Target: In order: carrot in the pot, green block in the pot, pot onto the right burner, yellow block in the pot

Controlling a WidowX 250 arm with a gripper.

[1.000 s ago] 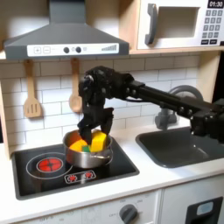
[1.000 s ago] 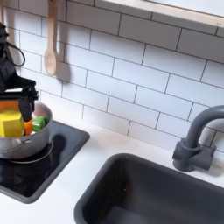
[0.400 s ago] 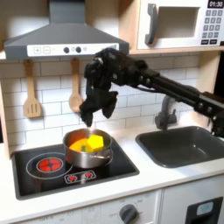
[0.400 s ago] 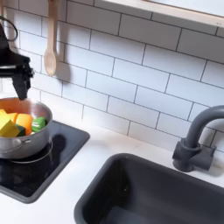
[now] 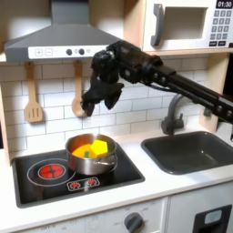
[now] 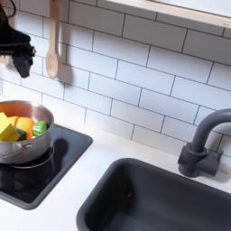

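Pot loaded, gripper clear above it.

The pot (image 5: 92, 155), left of centre in the first exterior view, sits on a burner with the yellow block (image 6: 8, 129), carrot (image 6: 25, 125) and green block (image 6: 40, 127) inside. The gripper (image 5: 93, 103) hangs above, fingers spread, empty; the best move now is probably a straight-up retreat that avoids the rim.

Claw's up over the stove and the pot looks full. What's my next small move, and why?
Probably just back the claw away and stop. The yellow block lies in the pot with the carrot and green block, the pot sits on the burner left of centre in the first exterior view, and the claw carries nothing.
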